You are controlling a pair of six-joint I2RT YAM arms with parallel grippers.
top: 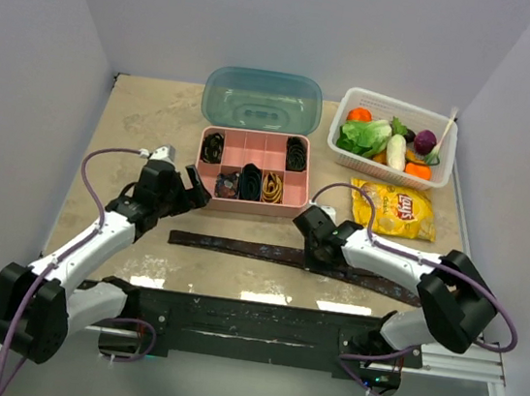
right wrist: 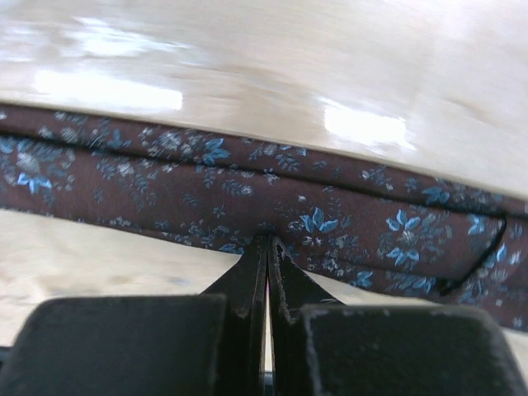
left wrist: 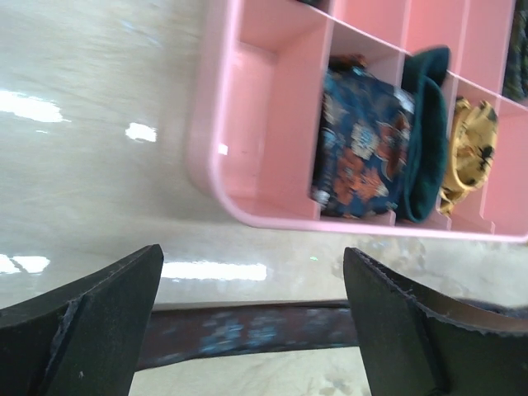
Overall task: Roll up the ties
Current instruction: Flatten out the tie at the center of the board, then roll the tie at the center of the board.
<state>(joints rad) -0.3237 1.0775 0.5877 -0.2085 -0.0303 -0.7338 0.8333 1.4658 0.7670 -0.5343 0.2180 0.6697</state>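
A long dark maroon tie (top: 267,253) with small blue flowers lies flat across the table in front of the arms. My right gripper (top: 314,253) is down on its middle. In the right wrist view the jaws (right wrist: 268,238) are pressed together, their tips at the tie's (right wrist: 165,177) near edge, which lies smooth there. My left gripper (top: 195,192) hovers open and empty between the tie's left end and the pink box. In the left wrist view its gap (left wrist: 252,276) stands above the tie (left wrist: 247,330). Rolled ties sit in the box: black (top: 212,145), black (top: 296,153), blue-patterned (left wrist: 363,157), gold (left wrist: 466,157).
The pink compartment box (top: 252,145) with its teal lid (top: 263,100) open stands behind the tie. A white basket (top: 334,145) of toy vegetables and a yellow chips bag (top: 395,210) are at the back right. White walls enclose the table.
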